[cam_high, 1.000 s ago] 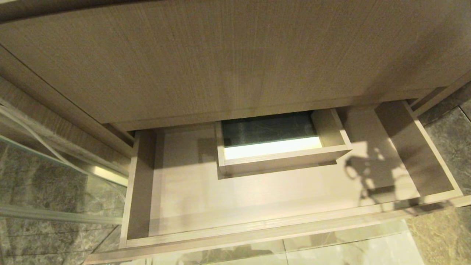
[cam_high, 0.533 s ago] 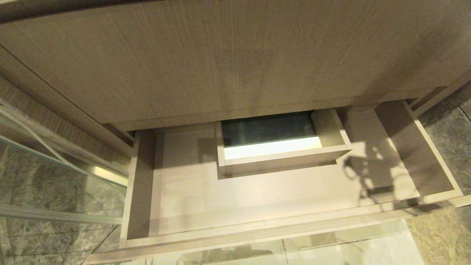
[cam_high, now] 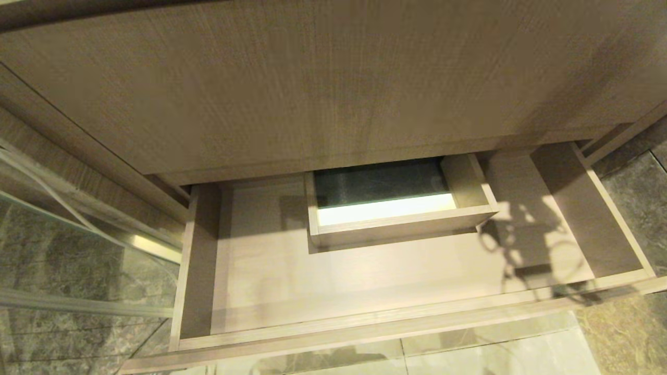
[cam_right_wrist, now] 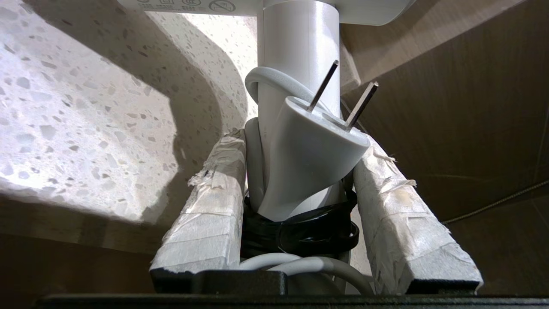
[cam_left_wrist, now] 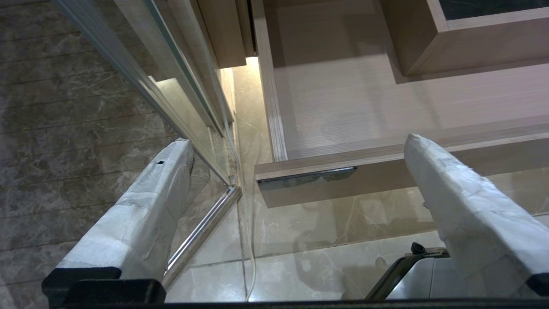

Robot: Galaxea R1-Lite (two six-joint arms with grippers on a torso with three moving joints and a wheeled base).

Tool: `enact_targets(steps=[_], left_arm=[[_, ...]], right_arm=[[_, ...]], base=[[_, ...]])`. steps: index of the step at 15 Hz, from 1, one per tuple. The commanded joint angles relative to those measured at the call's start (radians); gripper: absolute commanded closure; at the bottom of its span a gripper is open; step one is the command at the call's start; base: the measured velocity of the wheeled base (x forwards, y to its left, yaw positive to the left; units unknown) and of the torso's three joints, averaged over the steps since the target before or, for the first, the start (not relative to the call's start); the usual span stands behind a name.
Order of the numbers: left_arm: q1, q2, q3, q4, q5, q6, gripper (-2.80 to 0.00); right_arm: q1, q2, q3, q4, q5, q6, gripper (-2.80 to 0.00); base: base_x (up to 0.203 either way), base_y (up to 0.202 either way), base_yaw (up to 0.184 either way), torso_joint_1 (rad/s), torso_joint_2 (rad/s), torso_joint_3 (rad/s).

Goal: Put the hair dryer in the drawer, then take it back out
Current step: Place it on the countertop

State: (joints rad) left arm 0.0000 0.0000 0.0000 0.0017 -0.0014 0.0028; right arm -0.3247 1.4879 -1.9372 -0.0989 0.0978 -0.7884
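Above the drawer [cam_high: 271, 281], which stands pulled out with its bare floor showing around the boxed cutout [cam_high: 396, 221], the right claw [cam_right_wrist: 300, 154] is clamped on the hair dryer [cam_right_wrist: 300, 56], fingers [cam_right_wrist: 210, 201] pressing its handle and bundled cord beside the speckled counter [cam_right_wrist: 85, 107]. Near the drawer's front corner, the left claw [cam_left_wrist: 296, 159] hangs with fingers apart, holding nothing.

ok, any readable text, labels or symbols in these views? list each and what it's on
No legible words or numbers in any view.
Hair dryer, held in the right gripper: printed label with round symbols at its top edge, cut off and too small to read.
Drawer: no markings seen.
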Motion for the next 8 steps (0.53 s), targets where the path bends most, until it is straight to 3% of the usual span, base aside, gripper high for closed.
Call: enact_targets(steps=[1,6,8], left_arm=[[0.000,0.000,0.000,0.000,0.000,0.000,-2.80],[0.000,0.000,0.000,0.001,0.000,0.000,-2.80],[0.000,0.000,0.000,0.001,0.000,0.000,-2.80]], right_arm=[[-0.001,0.002,0.000,-0.001,0.000,-0.005,0.00],[0.013,0.012,0.000,-0.011,0.000,-0.008,0.00],[0.141,0.054,0.000,-0.041,-0.001,-0.017,0.00]], base=[[0.000,0.000,0.000,0.000,0.00,0.000],[0.000,0.000,0.000,0.000,0.00,0.000],[0.000,0.000,0.000,0.000,0.00,0.000]])
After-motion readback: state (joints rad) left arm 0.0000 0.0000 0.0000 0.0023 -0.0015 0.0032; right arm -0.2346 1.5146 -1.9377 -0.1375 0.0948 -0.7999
